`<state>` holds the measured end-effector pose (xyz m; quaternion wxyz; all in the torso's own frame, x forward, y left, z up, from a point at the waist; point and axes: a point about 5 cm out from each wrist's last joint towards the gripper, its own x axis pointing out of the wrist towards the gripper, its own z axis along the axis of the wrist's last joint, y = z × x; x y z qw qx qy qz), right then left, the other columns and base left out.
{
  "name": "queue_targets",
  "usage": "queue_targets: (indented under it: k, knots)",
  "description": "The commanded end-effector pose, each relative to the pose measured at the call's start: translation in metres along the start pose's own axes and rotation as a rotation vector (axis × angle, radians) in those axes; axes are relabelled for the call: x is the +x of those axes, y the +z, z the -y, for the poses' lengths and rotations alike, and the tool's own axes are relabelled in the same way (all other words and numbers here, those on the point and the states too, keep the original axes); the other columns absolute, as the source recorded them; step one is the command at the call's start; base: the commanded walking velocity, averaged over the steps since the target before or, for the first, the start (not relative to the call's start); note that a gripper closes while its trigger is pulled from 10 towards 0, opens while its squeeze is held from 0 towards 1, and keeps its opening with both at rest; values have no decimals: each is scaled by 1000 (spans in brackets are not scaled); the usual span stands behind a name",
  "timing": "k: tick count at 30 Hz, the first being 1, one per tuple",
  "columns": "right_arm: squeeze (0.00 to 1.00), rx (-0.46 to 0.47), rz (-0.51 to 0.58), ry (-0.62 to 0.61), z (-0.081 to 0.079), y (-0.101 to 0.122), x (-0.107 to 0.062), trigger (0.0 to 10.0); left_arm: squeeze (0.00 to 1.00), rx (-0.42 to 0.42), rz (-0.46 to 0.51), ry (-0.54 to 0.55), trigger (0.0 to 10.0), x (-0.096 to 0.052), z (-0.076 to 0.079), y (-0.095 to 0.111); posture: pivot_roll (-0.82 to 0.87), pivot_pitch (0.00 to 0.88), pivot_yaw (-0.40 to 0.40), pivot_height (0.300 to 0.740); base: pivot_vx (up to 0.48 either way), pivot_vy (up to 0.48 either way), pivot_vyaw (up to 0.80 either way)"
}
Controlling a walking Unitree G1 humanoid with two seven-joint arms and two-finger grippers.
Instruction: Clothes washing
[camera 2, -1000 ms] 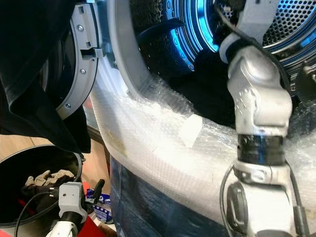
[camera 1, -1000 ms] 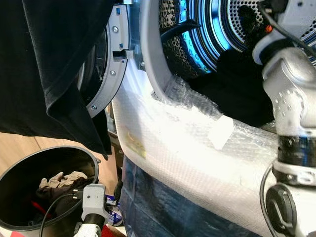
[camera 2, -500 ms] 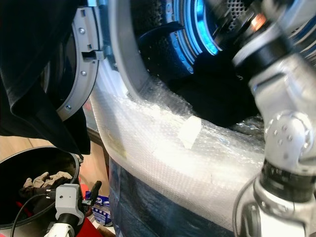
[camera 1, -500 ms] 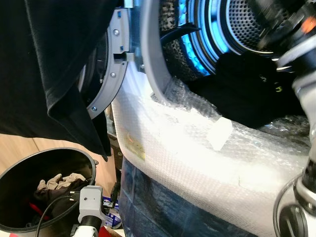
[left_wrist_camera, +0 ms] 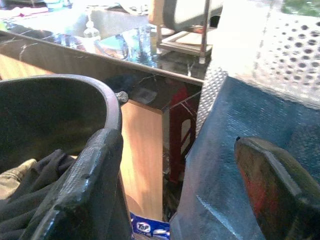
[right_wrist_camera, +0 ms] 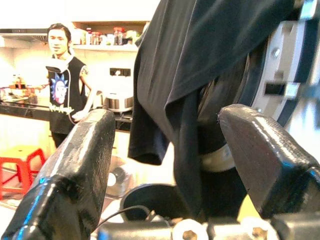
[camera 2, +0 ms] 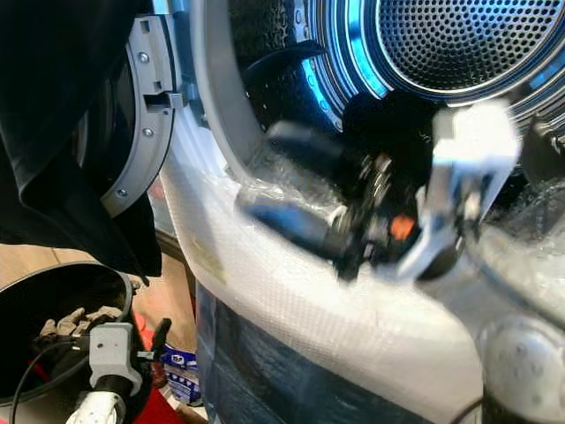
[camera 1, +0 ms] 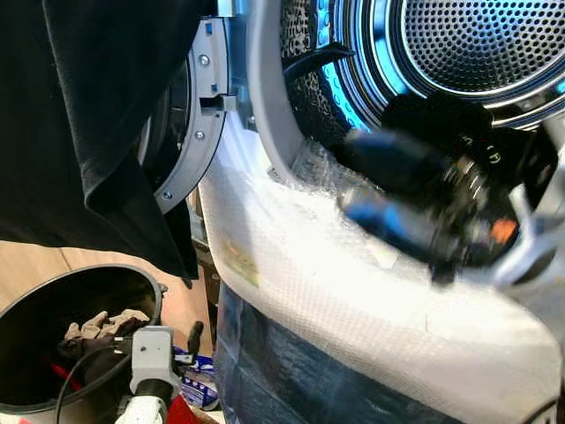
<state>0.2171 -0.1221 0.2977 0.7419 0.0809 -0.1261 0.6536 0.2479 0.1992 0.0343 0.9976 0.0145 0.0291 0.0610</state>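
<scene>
Through the head camera I logged the washing machine (camera 1: 291, 291), its front wrapped in bubble wrap, with the drum (camera 1: 459, 44) lit blue and a dark garment (camera 1: 424, 115) lying in its mouth. The right gripper (camera 1: 353, 181) showed as a blur across the drum opening, its two fingers pointing toward the robot's left, spread apart and holding nothing. The machine's door (camera 1: 190, 124) stood open on the left, and a black garment (camera 1: 88, 115) hung over it, draping down in front. Below it stood a black bucket (camera 1: 35, 305) with clothes (camera 1: 97, 327) inside; the left gripper (camera 1: 194, 334) hung low just beside the bucket. In the left wrist view I noted the left gripper (left_wrist_camera: 175, 190) with fingers wide apart and empty, one finger against the bucket's rim (left_wrist_camera: 95, 95), the other before the blue wrapped front of the machine (left_wrist_camera: 235, 115). In the right wrist view I recorded the right gripper (right_wrist_camera: 165, 160) wide open, the hanging black garment (right_wrist_camera: 200, 65) between its fingers farther off, the door (right_wrist_camera: 280, 75) behind, and a person (right_wrist_camera: 62, 85) standing in a kitchen beyond.
</scene>
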Motion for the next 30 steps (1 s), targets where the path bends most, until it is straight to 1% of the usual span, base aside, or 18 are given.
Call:
queue_targets:
  k: [1, 2, 3, 5, 6, 8, 9, 11, 12, 14, 16, 18, 20, 22, 26, 28, 29, 30]
  knots:
    - [0, 29, -15, 44, -10, -3, 2, 10000, 0, -21, -116, 74, 10000, -10, -12, -20, -79, 0, -45, 740, 0, 0, 0]
    - [0, 29, -15, 44, -10, -3, 2, 10000, 0, -21, -116, 74, 10000, -10, -12, -20, -79, 0, -45, 740, 0, 0, 0]
    - [0, 164, 13, 55, -17, -17, 0, 10000, 0, -27, -118, 89, 10000, -11, -14, -20, -90, 0, -48, 740, 0, 0, 0]
    - [0, 164, 13, 55, -17, -17, 0, 10000, 0, -27, -118, 89, 10000, -11, -14, -20, -90, 0, -48, 740, 0, 0, 0]
    - [0, 285, 14, 61, -25, -32, -3, 10000, 0, -33, -121, 106, 10000, -11, -17, -21, -88, 0, -51, 740, 0, 0, 0]
    - [0, 285, 14, 61, -25, -32, -3, 10000, 0, -33, -121, 106, 10000, -11, -17, -21, -88, 0, -51, 740, 0, 0, 0]
    - [0, 375, -25, 47, -33, -51, -9, 10000, 0, -39, -121, 126, 10000, -12, -20, -21, -91, 0, -54, 740, 0, 0, 0]
    - [0, 375, -25, 47, -33, -51, -9, 10000, 0, -39, -121, 126, 10000, -12, -20, -21, -91, 0, -54, 740, 0, 0, 0]
    - [0, 454, -58, 3, -36, -69, -16, 10000, 0, -45, -115, 145, 10000, -12, -21, -20, -87, 0, -60, 740, 0, 0, 0]
    - [0, 607, -175, -252, -22, -129, -49, 10000, 0, -52, -107, 164, 10000, -13, -22, -19, -82, 0, -63, 740, 0, 0, 0]
    - [0, 607, -175, -252, -22, -129, -49, 10000, 0, -52, -107, 164, 10000, -13, -22, -19, -82, 0, -63, 740, 0, 0, 0]
    - [0, 658, -439, -599, -13, -204, -100, 10000, 0, -57, -93, 172, 10000, -14, -23, -16, -69, 0, -68, 740, 0, 0, 0]
    - [0, 646, -652, -821, -11, -246, -136, 10000, 0, -67, -72, 151, 10000, -12, -20, -13, -65, 0, -68, 740, 0, 0, 0]
    - [0, 661, -728, -883, -16, -262, -149, 10000, 0, -70, -58, 122, 10000, -11, -16, -10, -64, 0, -66, 740, 0, 0, 0]
    - [0, 722, -734, -861, -28, -272, -152, 10000, 0, -65, -43, 86, 10000, -11, -12, -8, -46, 0, -64, 740, 0, 0, 0]
    - [0, 835, -686, -763, -50, -274, -153, 10000, 0, -64, -39, 76, 10000, -11, -11, -7, -45, 0, -59, 740, 0, 0, 0]
    - [0, 835, -686, -763, -50, -274, -153, 10000, 0, -64, -39, 76, 10000, -11, -11, -7, -45, 0, -59, 740, 0, 0, 0]
    - [0, 884, -721, -742, -63, -279, -162, 10000, 0, -58, -39, 69, 10000, -12, -11, -6, -45, 0, -58, 740, 0, 0, 0]
